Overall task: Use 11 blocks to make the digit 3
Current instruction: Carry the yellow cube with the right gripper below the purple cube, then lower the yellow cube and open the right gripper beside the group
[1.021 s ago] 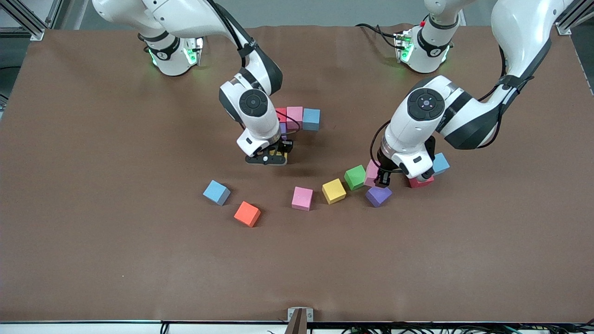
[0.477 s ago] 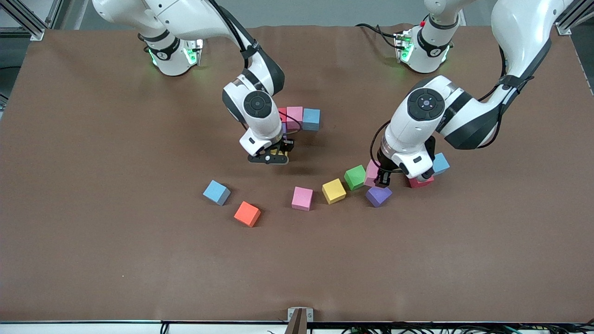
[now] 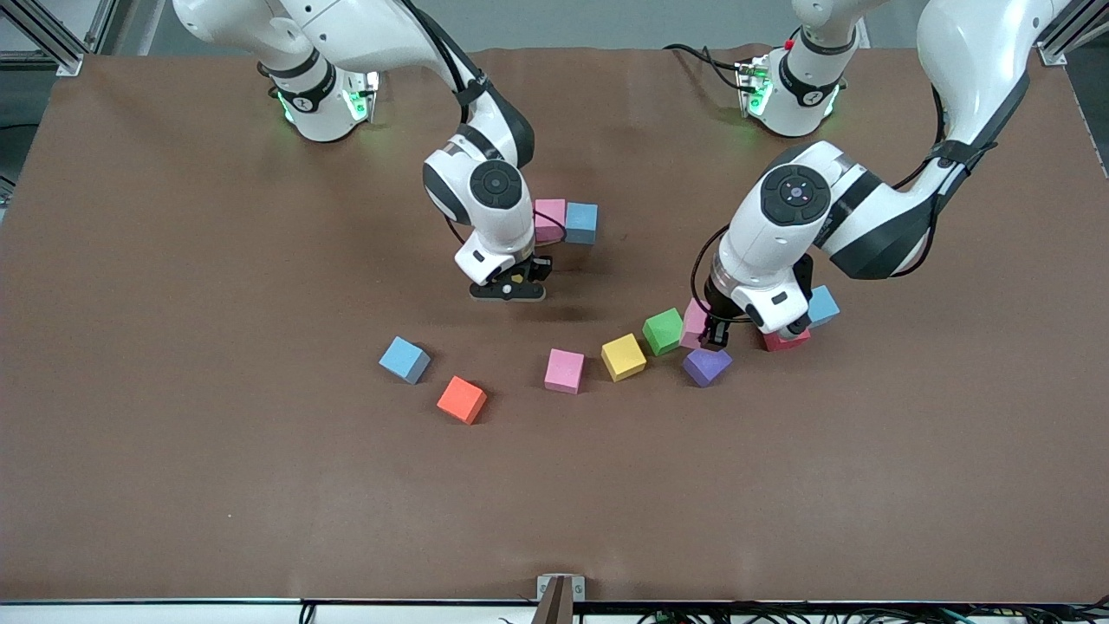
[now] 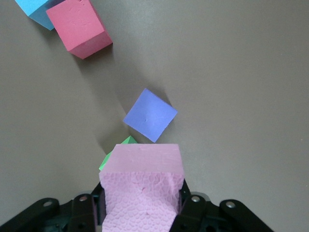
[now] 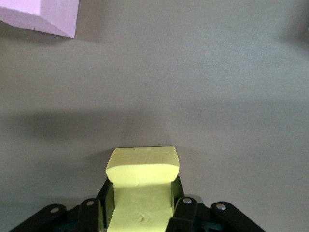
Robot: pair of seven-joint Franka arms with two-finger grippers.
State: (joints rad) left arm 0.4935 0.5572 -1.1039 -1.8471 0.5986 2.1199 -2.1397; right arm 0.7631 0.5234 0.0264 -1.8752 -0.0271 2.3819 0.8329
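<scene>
Since a second ago, the right gripper (image 3: 511,286) has barely moved, its fingers clamped on a yellow block (image 5: 143,166) above the brown bench (image 3: 173,390). The left gripper (image 3: 716,336) has stayed put over a purple block (image 3: 707,366), its fingers gripping a pink block (image 4: 142,186). Loose blocks are scattered nearby.

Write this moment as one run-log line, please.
left gripper: shut on pink block | right gripper: shut on yellow block | digit 3: unfinished

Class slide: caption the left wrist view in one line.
Left gripper shut on a pink block, above a purple block.
</scene>
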